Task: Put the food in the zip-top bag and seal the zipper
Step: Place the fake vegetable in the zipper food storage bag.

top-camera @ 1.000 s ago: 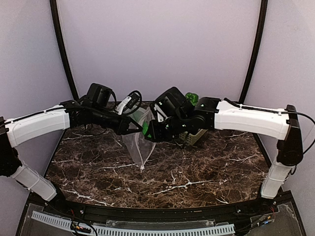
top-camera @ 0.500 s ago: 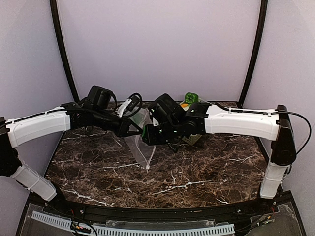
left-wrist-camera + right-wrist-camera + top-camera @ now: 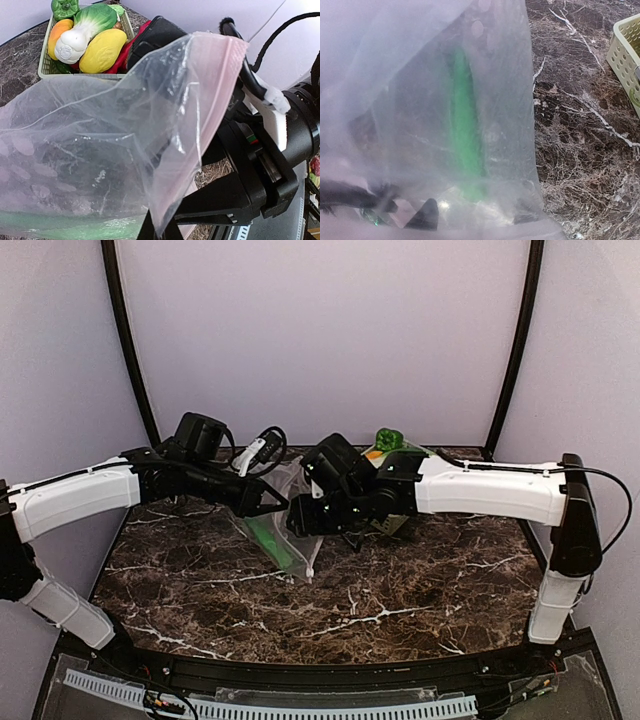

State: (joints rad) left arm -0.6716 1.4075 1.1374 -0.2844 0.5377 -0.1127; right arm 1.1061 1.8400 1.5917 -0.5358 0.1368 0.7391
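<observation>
The clear zip-top bag (image 3: 292,540) hangs open above the table between both arms. My left gripper (image 3: 278,502) is shut on its mouth edge; in the left wrist view its tips (image 3: 162,227) pinch the plastic just below the pink zipper (image 3: 220,100). A green cucumber (image 3: 465,135) lies inside the bag, also showing in the top view (image 3: 268,535). My right gripper (image 3: 302,520) is at the bag mouth, open and empty; its fingertips (image 3: 426,214) show through the plastic. The other food sits in the basket: bok choy (image 3: 82,30), yellow fruit (image 3: 102,50), green pepper (image 3: 64,7).
The pale green lattice basket (image 3: 392,518) stands at the back right, partly behind my right arm, with a green pepper (image 3: 388,440) on top. Its corner shows in the right wrist view (image 3: 625,55). Dark marble table (image 3: 400,590) lies in front.
My right gripper brought the green cucumber to the bag mouth and let it go; the cucumber now lies down inside the bag. The bag still hangs at about the same height.
</observation>
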